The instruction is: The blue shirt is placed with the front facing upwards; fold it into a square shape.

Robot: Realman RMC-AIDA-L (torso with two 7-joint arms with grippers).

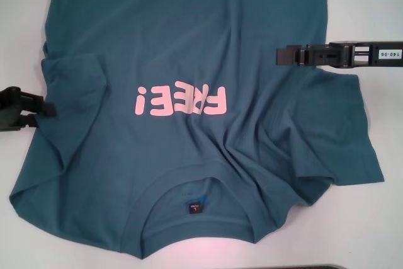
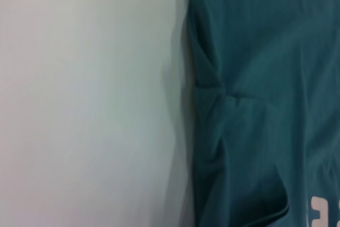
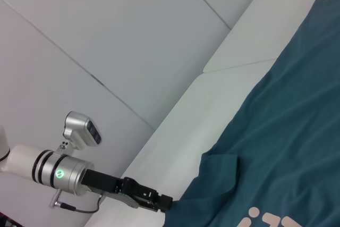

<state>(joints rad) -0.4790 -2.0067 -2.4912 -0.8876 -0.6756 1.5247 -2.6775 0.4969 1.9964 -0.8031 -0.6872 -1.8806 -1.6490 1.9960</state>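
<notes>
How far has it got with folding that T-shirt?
Barely begun. The blue shirt lies face up and wrinkled, its left sleeve already turned in. The left gripper is at that shirt edge; the right gripper reaches over the right side. Every main fold is left.

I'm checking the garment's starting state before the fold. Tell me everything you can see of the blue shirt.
The blue shirt is a teal-blue short-sleeved T-shirt of soft, cotton-looking knit, lying front up on the white table. Pink "FREE!" lettering crosses the chest, and a small dark label sits inside the round neck, which lies nearest the robot. Both sleeves are rumpled, and wrinkles run across the body. The left tool meets its left sleeve edge; the right tool reaches over its right side.
</notes>
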